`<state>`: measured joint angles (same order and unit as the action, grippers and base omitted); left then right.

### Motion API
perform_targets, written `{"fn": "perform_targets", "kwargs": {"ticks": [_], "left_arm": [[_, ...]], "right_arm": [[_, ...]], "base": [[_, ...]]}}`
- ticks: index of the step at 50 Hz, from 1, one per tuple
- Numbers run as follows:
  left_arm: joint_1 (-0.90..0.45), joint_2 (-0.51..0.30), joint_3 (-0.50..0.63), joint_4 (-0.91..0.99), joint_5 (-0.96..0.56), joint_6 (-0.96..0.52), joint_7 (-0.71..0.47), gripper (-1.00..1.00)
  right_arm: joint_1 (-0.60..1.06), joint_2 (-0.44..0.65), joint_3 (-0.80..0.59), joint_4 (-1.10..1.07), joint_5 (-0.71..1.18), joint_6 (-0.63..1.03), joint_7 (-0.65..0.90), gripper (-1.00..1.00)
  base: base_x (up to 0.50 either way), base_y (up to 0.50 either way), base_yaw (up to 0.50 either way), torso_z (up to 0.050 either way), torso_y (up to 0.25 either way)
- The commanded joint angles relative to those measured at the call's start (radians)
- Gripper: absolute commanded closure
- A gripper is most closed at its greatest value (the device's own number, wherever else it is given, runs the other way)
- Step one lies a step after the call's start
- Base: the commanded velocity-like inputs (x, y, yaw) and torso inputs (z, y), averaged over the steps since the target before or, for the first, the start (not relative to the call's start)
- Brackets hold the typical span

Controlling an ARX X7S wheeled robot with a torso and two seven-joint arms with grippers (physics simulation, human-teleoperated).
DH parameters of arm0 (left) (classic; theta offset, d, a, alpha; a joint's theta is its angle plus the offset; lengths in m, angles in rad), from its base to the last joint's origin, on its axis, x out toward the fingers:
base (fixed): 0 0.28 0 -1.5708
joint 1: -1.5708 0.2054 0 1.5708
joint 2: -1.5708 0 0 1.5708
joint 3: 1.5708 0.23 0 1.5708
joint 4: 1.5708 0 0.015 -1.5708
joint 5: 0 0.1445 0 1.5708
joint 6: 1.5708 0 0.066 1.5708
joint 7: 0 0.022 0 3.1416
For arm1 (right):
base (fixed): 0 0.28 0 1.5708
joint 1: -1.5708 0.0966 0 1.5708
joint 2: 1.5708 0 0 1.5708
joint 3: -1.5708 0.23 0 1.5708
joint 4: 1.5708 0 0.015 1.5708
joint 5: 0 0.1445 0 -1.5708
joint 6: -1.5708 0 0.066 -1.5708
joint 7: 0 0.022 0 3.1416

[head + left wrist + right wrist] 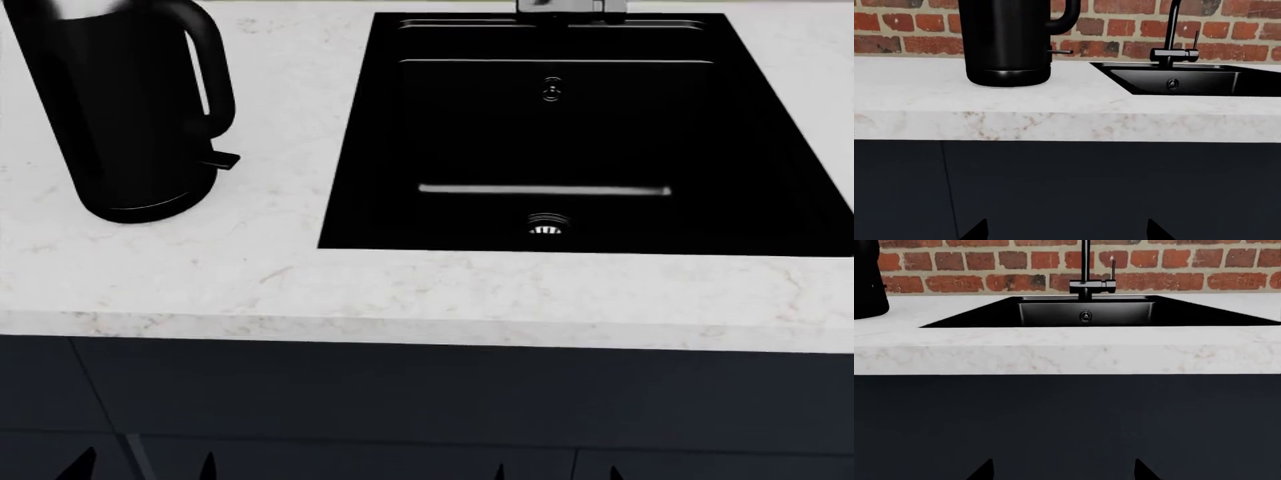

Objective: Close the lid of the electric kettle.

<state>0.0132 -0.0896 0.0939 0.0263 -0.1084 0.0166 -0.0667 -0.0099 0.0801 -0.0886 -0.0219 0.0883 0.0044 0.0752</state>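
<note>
The electric kettle (127, 110) stands upright at the back left of the white counter, its loop handle (214, 70) and small lever tab (223, 158) facing the sink. Its top is cut off by the frame edge in every view, so the lid is out of view. The left wrist view shows the kettle's lower body (1007, 42) ahead on the counter. The right wrist view shows only its edge (866, 282). My left gripper (1067, 232) is open and empty, low in front of the dark cabinet, below counter height. My right gripper (1064, 472) is open and empty, also below the counter.
A black sink (400, 130) is set into the counter (441, 290) to the right of the kettle, with a black tap (1173, 50) at its back. A red brick wall (1174, 265) runs behind. Dark cabinet fronts (400, 410) lie below the counter edge.
</note>
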Motion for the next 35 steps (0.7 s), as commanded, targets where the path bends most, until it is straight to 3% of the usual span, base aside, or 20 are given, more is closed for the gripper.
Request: {"fn": "perform_targets", "kwargs": {"ticks": [1,35], "left_arm": [[0.003,-0.018,0.017,0.007,-0.026,0.005,0.000,-1.00],[0.016,-0.046,0.062,0.038,-0.029,0.000,-0.045,-1.00]], "right_arm": [[0.003,0.014,-0.018,0.001,0.013,-0.001,0.015,-1.00],[-0.004,0.046,-0.056,-0.029,0.058,0.018,0.046,-1.00]], "base": [[0.00,0.00,0.00,0.050,0.000],[0.00,0.00,0.00,0.050,0.000]]}}
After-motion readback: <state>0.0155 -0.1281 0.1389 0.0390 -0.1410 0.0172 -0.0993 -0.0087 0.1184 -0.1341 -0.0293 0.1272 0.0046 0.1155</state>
